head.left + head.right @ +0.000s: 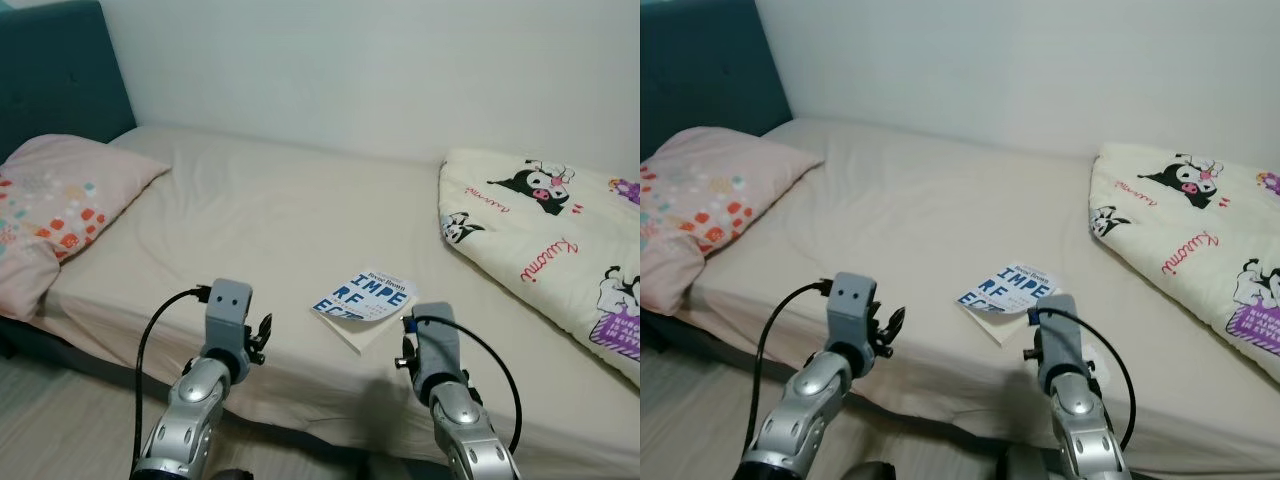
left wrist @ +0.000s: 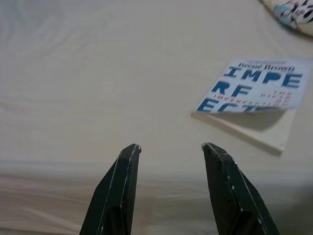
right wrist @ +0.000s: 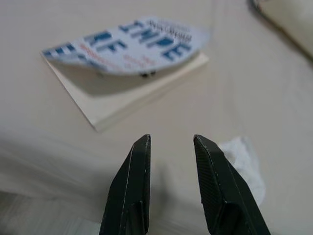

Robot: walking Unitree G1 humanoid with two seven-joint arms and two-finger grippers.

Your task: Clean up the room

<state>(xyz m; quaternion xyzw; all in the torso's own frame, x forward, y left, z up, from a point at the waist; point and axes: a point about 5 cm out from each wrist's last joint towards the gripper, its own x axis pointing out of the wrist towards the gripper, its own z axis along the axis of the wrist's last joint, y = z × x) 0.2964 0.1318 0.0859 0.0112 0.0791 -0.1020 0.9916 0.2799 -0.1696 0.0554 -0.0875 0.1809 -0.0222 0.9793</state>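
Book (image 3: 124,58) handling: a thin paperback, judged light, with a flexible cover that curls up off the page block. Best hold is across the stiff page block at the near edge, not the loose cover. Right gripper (image 3: 171,142) hovers just short of that edge, fingers apart, empty; a small white crumpled scrap (image 3: 242,159) lies beside it. Left gripper (image 2: 170,147) is likewise parted and empty, aimed at bare sheet. Both forearms reach forward over the bed (image 1: 250,210) edge, between pillow (image 1: 60,200) and quilt (image 1: 560,240).
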